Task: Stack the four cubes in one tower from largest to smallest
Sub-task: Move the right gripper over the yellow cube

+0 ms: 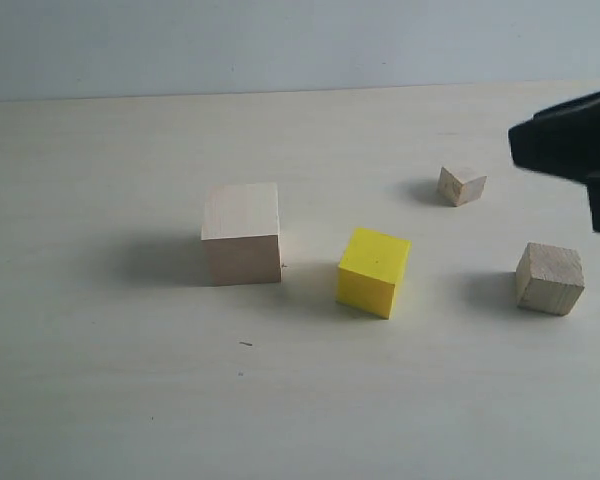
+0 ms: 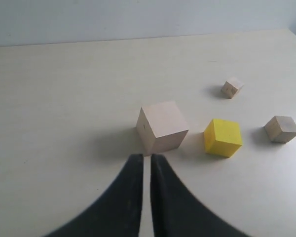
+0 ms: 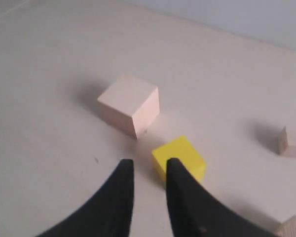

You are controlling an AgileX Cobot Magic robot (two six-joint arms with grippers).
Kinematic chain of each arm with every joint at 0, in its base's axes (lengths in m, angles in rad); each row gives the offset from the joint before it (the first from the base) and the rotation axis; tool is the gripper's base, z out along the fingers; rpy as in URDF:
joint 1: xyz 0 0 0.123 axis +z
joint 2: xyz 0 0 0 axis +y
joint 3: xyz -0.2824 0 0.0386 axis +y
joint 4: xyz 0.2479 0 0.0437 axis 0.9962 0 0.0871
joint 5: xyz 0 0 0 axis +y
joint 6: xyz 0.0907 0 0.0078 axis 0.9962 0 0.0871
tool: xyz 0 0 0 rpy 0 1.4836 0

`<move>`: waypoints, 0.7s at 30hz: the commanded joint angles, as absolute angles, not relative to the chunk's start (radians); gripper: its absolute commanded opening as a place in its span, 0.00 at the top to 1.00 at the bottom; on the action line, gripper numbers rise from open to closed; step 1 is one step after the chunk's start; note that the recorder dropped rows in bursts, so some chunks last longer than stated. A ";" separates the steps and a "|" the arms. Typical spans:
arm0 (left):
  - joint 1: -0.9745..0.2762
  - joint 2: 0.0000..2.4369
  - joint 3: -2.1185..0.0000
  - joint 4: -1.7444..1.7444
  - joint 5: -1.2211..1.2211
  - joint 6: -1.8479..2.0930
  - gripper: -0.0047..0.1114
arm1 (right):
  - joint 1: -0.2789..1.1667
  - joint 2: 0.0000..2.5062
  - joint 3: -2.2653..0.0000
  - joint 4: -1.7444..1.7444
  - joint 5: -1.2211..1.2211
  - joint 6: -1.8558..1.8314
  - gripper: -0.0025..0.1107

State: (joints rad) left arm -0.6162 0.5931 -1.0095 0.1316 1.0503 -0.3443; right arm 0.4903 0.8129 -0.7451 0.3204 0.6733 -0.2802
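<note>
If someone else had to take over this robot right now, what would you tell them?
Left gripper: nearly shut, empty, high above the table.
Right gripper: slightly open, empty, facing the yellow cube.
All four cubes stand apart on the table; medium cube and small cube are on the right side.
Nothing stacked yet.
To do: yellow on large, then medium, then small.

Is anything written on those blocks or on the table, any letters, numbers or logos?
None: no letters, numbers or logos can be read in any view.
The large pale cube, yellow cube, medium wooden cube and small wooden cube show no legible writing.
Dark specks on the table are too small to read.
</note>
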 commanded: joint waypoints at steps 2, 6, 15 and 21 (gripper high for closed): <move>-0.615 0.594 -0.964 0.129 1.058 -0.310 0.78 | 0.494 0.893 -0.755 0.181 0.804 -0.287 0.45; -0.615 0.594 -0.892 0.133 1.058 -0.285 0.64 | 0.494 0.921 -0.755 0.170 0.765 -0.288 0.37; -0.615 0.594 -0.822 0.140 1.031 -0.284 0.44 | 0.494 1.039 -0.755 0.112 0.625 -0.288 0.37; -0.615 0.594 -0.822 0.163 0.987 -0.284 0.44 | 0.494 1.187 -0.755 0.102 0.530 -0.288 0.36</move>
State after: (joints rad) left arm -0.6162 0.5931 -0.8272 0.1468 1.0125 -0.2884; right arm 0.4903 1.1297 -0.7451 0.1117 0.5822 -0.2815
